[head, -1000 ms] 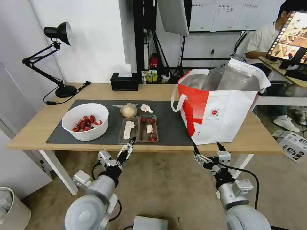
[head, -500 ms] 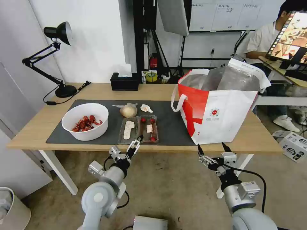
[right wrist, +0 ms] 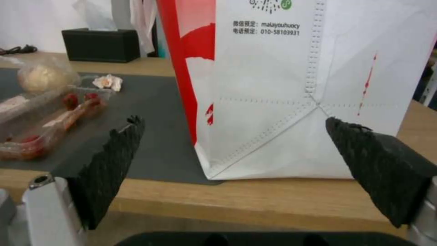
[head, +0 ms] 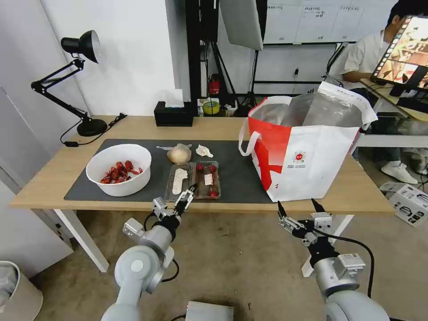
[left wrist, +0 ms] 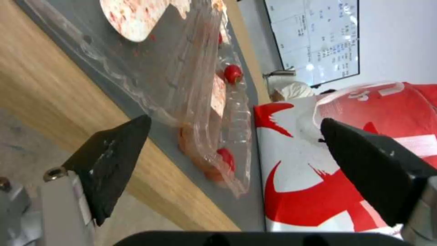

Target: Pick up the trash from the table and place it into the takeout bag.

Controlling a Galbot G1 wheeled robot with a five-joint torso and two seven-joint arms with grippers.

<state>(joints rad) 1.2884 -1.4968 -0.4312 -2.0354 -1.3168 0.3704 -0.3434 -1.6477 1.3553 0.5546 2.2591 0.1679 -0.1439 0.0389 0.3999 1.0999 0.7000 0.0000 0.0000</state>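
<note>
Reaching up from the lower centre of the head view, the left gripper [head: 189,195] had its fingers [left wrist: 114,160] spread apart, holding nothing, at the near edge of the table [head: 44,183], just in front of the clear plastic tray [head: 192,180] with red scraps. The tray lay on the dark grey mat [head: 236,174] in the middle of the frame, a white bowl [head: 119,169] of red shells to its left. Behind the tray sat a knotted clear bag [head: 179,154] and a crumpled tissue [head: 203,151]. The takeout bag [head: 307,156] stood upright at centre right, its mouth gaping. The right gripper [head: 298,206] hung at lower right below the table edge in front of the bag, fingers [right wrist: 109,164] wide apart and empty.
</note>
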